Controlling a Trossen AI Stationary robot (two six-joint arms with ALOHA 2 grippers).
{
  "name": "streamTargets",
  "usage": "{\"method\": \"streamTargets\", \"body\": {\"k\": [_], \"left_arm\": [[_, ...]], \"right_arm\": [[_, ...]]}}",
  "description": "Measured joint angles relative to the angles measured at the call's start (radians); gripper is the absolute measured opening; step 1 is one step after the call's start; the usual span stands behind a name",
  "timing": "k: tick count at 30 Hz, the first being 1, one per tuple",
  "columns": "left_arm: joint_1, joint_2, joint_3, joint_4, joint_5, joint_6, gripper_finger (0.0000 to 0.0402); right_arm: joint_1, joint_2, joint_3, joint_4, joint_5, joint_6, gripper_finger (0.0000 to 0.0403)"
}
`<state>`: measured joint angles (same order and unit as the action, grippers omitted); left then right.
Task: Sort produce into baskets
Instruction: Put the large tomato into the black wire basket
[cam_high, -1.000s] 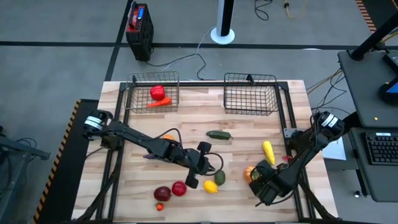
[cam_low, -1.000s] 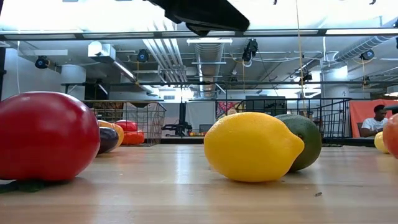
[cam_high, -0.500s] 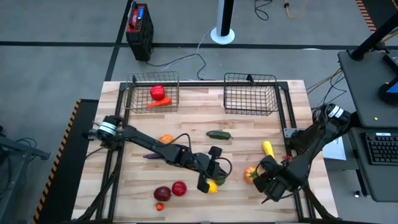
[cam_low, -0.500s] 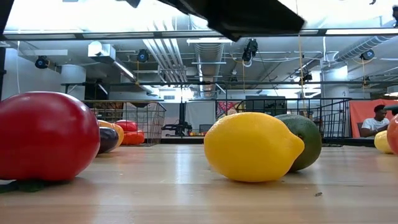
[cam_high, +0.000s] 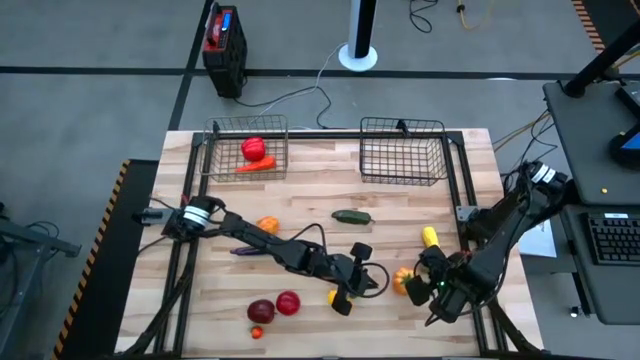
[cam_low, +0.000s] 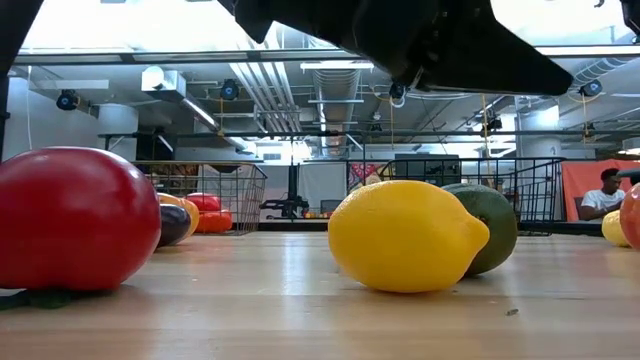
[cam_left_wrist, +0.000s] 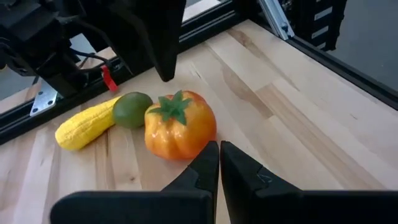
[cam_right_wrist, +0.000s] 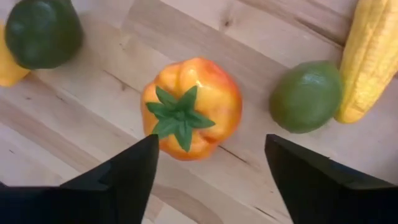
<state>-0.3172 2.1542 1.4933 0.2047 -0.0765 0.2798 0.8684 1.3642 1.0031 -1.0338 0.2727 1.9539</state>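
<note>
An orange bell pepper (cam_high: 402, 281) with a green stem stands on the table near its right front. My right gripper (cam_right_wrist: 211, 138) hangs open above it, a finger on either side and clear of it. My left gripper (cam_left_wrist: 219, 146) is shut; it reaches in low from the table's left, its tips short of the pepper. A lime (cam_left_wrist: 132, 109) and a yellow corn cob (cam_left_wrist: 84, 124) lie just beyond the pepper. A lemon (cam_low: 405, 235) and a green fruit (cam_low: 490, 225) lie under the left arm. The left basket (cam_high: 247, 150) holds a red piece and a carrot. My left gripper's shut fingertips (cam_left_wrist: 211, 149) hang above the table to the pepper's left, coming slanting down from the table's left. They are clear of the pepper. The pepper stands upright on the table.
The right basket (cam_high: 403, 150) stands at the far edge. A cucumber (cam_high: 352, 216) lies mid-table, and an orange piece (cam_high: 268, 224) and an eggplant (cam_high: 245, 250) lie by the left arm. Red pieces (cam_high: 275, 306) lie near the front edge. A black frame rail (cam_high: 468, 200) runs along the right.
My left gripper has stretched toward the table's right edge, passing over the lemon and the green fruit and sinking toward the orange pepper. My right gripper has drawn back a little from the pepper, which stays on the table.
</note>
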Motion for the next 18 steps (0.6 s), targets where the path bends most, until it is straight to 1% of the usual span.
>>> {"method": "streamTargets", "body": {"k": [3,7,10,14,18], "left_arm": [[0.000,0.006,0.000,0.004,0.000,0.000,0.0000],[0.002,0.006,-0.002,0.024,0.000,0.004,0.0000],[0.006,0.006,-0.002,0.058,0.000,0.011,0.0000],[0.008,0.006,-0.002,0.084,0.000,0.025,0.0000],[0.010,0.006,-0.002,0.108,0.000,0.026,0.0000]], "right_arm": [[0.004,0.008,-0.003,0.009,-0.005,0.017,0.0323],[0.027,0.007,-0.021,0.061,0.026,0.039,0.0349],[0.049,0.002,-0.053,0.115,0.045,0.078,0.0355],[0.081,0.000,-0.110,0.171,0.052,0.152,0.0353],[0.090,-0.012,-0.161,0.249,0.096,0.178,0.0353]]}}
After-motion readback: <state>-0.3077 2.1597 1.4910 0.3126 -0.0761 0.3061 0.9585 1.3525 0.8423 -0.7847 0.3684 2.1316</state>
